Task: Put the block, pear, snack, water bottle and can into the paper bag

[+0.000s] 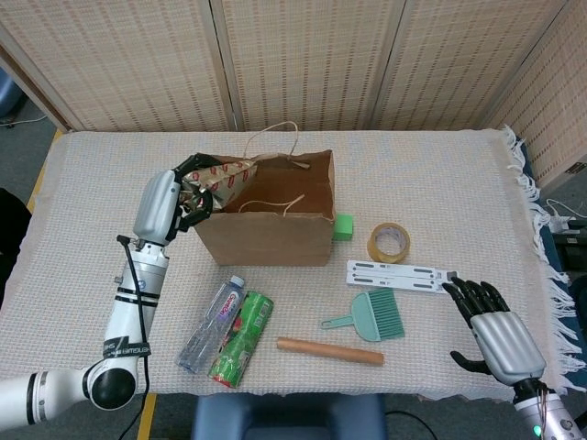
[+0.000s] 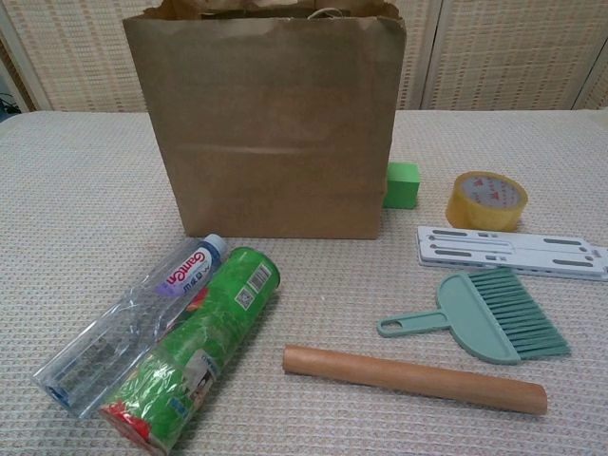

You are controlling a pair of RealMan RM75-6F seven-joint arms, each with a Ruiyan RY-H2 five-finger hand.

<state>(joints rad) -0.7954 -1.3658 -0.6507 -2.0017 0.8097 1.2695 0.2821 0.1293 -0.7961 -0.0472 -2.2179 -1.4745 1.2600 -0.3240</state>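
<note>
My left hand (image 1: 183, 194) holds the shiny snack packet (image 1: 227, 177) over the left part of the open brown paper bag (image 1: 266, 235), the packet tilting into the mouth. The bag (image 2: 271, 123) stands upright mid-table. A green block (image 1: 342, 226) sits against its right side, also the green block (image 2: 402, 184) in the chest view. The clear water bottle (image 1: 211, 323) and the green can (image 1: 241, 338) lie side by side in front of the bag. My right hand (image 1: 495, 335) hovers open at the front right, holding nothing. No pear shows.
A tape roll (image 1: 388, 242), a white slotted bar (image 1: 401, 274), a teal hand brush (image 1: 370, 317) and a wooden rolling pin (image 1: 330, 350) lie right of and in front of the bag. The fringed cloth edge (image 1: 541, 266) is at the right.
</note>
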